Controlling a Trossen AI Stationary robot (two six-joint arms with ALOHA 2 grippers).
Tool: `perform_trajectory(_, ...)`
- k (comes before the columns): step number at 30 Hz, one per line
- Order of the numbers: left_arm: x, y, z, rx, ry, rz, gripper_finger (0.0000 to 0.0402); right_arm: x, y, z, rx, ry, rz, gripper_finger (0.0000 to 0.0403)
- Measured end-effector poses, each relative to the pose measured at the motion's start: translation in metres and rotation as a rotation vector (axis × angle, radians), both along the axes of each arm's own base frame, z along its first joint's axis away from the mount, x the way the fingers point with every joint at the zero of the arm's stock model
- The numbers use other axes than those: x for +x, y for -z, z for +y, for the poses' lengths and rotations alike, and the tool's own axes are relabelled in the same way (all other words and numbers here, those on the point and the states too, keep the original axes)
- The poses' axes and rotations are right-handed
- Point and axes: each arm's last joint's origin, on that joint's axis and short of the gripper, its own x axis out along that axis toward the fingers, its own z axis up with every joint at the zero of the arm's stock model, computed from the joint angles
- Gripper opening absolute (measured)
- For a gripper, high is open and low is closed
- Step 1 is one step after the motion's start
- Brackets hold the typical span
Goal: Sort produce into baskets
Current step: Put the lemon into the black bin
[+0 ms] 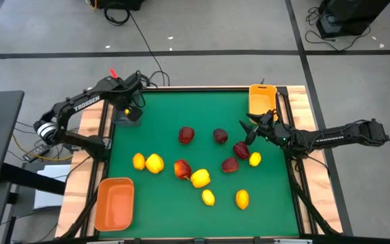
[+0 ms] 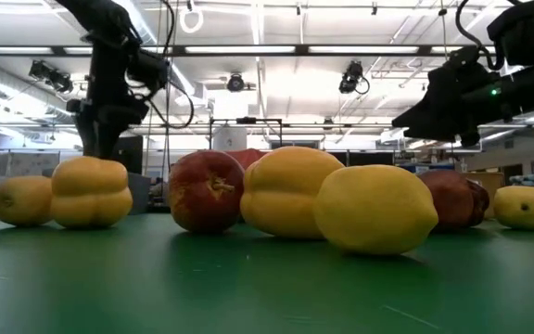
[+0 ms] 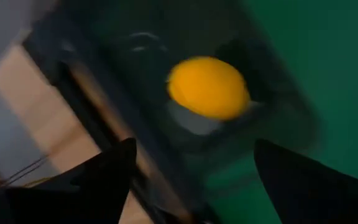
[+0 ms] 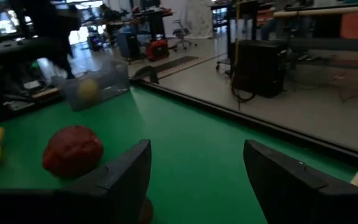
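My left gripper (image 1: 131,106) is open above the dark bin (image 1: 127,115) at the table's far left corner. In the left wrist view (image 3: 193,149) a small yellow lemon (image 3: 208,87) lies inside that bin (image 3: 278,112). My right gripper (image 1: 249,130) is open and empty over the far right of the green mat, beside a dark red apple (image 1: 241,150). In the right wrist view (image 4: 196,149) another red apple (image 4: 73,149) lies ahead of it. Several red and yellow pieces (image 1: 200,178) lie on the mat. The yellow-orange bin (image 1: 263,100) stands far right, the deeper orange bin (image 1: 115,202) near left.
Red apples (image 1: 186,135) (image 1: 220,136) lie mid-table. Yellow pieces (image 1: 154,163) (image 1: 242,198) lie toward the near side. A raised dark rim (image 1: 202,88) bounds the mat, with wooden boards (image 1: 90,129) outside it. The low view shows the produce (image 2: 375,209) in a close row.
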Motion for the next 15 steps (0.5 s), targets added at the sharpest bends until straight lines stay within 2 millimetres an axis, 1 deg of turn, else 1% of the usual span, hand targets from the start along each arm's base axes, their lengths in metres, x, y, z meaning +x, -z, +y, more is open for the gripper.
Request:
perform_trajectory(2, 0.003, -0.006, -0.016, -0.062, 0.012, -0.063, 0.0333, 0.000, 0.000, 0.000, -0.002, 0.022, -0.001, 0.0266)
perform_trajectory(5, 0.007, -0.015, -0.045, -0.160, 0.019, -0.146, 0.0327, -0.001, 0.000, -0.001, -0.004, 0.032, 0.002, 0.0266)
perform_trajectory(7, 0.011, -0.020, -0.065, -0.174, 0.009, -0.172, 0.0322, -0.001, 0.000, -0.001, -0.006, 0.032, 0.005, 0.0266)
perform_trajectory(10, 0.018, -0.025, -0.095, -0.194, -0.056, -0.208, 0.0315, 0.000, 0.000, -0.001, 0.007, 0.020, -0.006, 0.0266)
perform_trajectory(15, 0.033, -0.023, -0.140, -0.216, -0.135, -0.233, 0.0303, 0.000, 0.000, 0.000, 0.016, 0.009, -0.012, 0.0266)
